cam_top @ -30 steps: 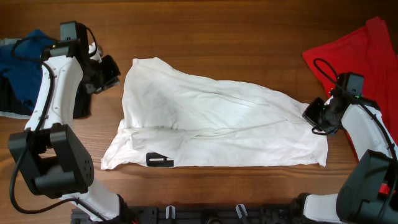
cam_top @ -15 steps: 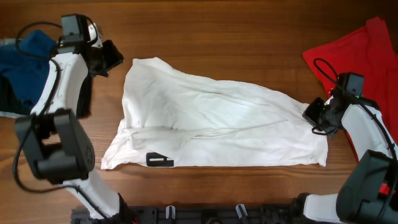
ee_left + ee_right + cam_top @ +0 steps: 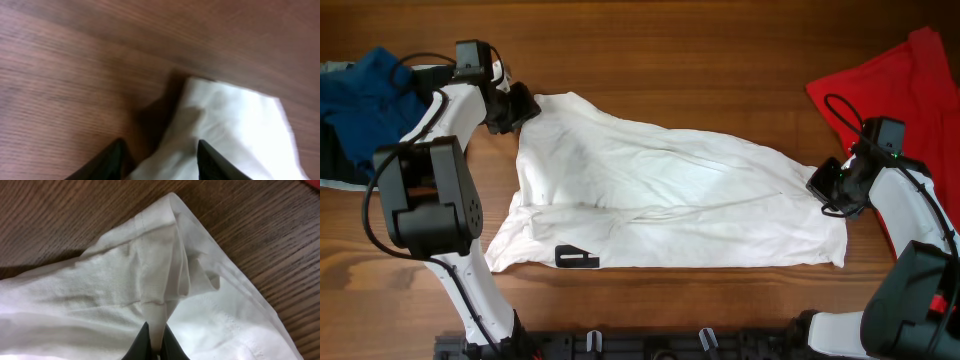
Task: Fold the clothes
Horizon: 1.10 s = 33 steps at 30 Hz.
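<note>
The white T-shirt (image 3: 660, 200) lies spread across the middle of the table, its small black label (image 3: 577, 257) near the front left. My left gripper (image 3: 518, 106) hovers at the shirt's back left corner. In the left wrist view this gripper (image 3: 160, 146) is open, and the shirt's white corner (image 3: 225, 115) reaches in between its dark fingers (image 3: 114, 159). My right gripper (image 3: 826, 184) is at the shirt's right edge. In the right wrist view it (image 3: 154, 332) is shut on a pinched fold of the white T-shirt (image 3: 150, 270). A red shirt (image 3: 895, 80) lies at the back right.
A blue garment (image 3: 365, 95) is heaped at the back left, behind the left arm. Bare wooden tabletop (image 3: 700, 60) runs along the back, and a dark rail (image 3: 640, 345) lines the front edge.
My left arm swung from left of the shirt toward the back, then right to the shirt's back left corner, and its jaws opened. The right arm and the shirt stayed put.
</note>
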Each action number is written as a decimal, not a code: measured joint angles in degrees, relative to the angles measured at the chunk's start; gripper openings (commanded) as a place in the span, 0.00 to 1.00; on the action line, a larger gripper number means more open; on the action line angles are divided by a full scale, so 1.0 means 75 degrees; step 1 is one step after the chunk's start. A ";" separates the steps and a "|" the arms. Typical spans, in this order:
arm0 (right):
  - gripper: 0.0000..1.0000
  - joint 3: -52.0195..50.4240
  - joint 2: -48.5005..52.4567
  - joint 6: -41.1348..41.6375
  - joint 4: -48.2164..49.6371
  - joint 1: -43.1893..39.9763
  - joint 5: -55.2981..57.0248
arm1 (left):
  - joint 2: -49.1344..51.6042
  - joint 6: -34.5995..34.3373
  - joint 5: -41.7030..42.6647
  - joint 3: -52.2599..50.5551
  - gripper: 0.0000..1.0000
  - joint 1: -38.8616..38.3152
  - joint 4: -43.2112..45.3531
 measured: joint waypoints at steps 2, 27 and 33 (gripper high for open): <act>0.04 0.0000 -0.0003 0.0000 -0.0015 0.0000 0.0000 | 0.0035 0.0000 0.0009 0.0023 0.04 -0.0023 -0.0058; 0.04 0.1865 -0.0006 -0.0117 -0.1894 0.0000 0.0044 | -0.2952 -0.0003 0.1093 0.0006 0.04 0.0396 -0.2404; 0.04 0.2530 -0.0029 -0.0268 -0.3086 -0.0154 0.0527 | -0.2961 0.0029 0.0991 0.0000 0.04 0.0545 -0.4194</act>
